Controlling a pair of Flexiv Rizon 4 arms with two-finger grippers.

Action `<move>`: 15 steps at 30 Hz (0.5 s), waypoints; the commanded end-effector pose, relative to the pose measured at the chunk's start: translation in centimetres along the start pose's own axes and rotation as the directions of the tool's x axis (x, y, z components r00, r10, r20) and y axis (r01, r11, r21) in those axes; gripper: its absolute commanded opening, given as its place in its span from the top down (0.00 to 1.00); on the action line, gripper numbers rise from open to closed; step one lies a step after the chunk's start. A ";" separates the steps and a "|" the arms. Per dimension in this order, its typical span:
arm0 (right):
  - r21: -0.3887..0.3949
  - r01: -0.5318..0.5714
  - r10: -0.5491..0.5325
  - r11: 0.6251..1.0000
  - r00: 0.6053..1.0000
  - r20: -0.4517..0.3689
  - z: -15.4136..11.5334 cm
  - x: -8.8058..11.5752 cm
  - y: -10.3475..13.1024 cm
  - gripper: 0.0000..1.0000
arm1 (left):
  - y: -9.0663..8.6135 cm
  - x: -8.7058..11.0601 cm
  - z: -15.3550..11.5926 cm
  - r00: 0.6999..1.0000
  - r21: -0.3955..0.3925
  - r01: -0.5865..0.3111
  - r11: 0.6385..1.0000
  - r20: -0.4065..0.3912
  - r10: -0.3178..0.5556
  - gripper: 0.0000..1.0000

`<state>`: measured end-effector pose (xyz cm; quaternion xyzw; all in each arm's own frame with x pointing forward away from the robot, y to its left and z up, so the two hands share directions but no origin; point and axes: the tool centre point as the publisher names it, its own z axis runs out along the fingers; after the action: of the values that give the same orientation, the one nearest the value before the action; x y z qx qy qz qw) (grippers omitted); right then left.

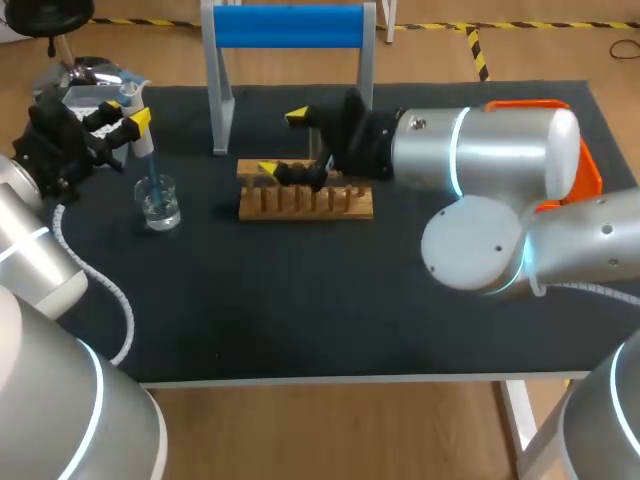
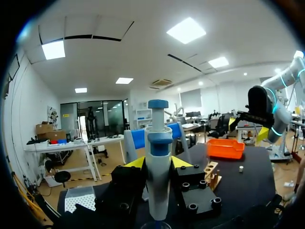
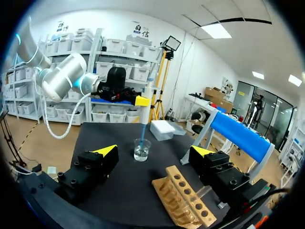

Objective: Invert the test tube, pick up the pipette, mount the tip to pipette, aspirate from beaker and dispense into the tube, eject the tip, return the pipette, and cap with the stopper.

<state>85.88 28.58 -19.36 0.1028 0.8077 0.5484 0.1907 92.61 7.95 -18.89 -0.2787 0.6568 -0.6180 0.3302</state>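
Observation:
My left gripper (image 1: pixel 133 110) is shut on the white and blue pipette (image 2: pixel 158 171), held upright at the table's far left. Its blue tip (image 1: pixel 148 165) reaches down into the glass beaker (image 1: pixel 159 204), which holds clear liquid. My right gripper (image 1: pixel 283 142) stands open over the left end of the wooden tube rack (image 1: pixel 305 201), with nothing between its fingers. In the right wrist view the rack (image 3: pixel 183 198) lies under the open gripper (image 3: pixel 155 150), and a clear tube-like piece (image 3: pixel 206 191) shows at the rack's side. The beaker (image 3: pixel 142 149) stands ahead of it.
A stand with a blue bar (image 1: pixel 290 26) rises behind the rack. An orange tray (image 1: pixel 590 170) sits at the far right, partly hidden by my right arm. A white box (image 1: pixel 95 96) sits at the far left corner. Bare black mat (image 1: pixel 300 300) fills the front half.

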 end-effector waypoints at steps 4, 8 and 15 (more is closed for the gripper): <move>-0.040 0.004 -0.024 0.999 0.859 -0.512 0.3 -1.5 1.9 0.00 | 0.0 0.1 0.0 1.000 0.001 -0.001 1.000 0.003 0.001 1.00; -0.078 -0.005 -0.039 0.997 0.837 -0.546 0.9 -2.3 2.8 0.00 | 0.0 0.1 0.0 1.000 0.001 -0.001 1.000 0.003 0.001 1.00; -0.108 0.006 -0.067 0.994 0.821 -0.567 2.4 -3.0 4.6 0.00 | 0.0 0.1 0.0 1.000 0.001 -0.001 1.000 0.003 0.001 1.00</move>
<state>88.60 30.74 -15.27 0.0555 0.8001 0.5767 0.1556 92.61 7.96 -18.90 -0.2787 0.6567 -0.6180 0.3302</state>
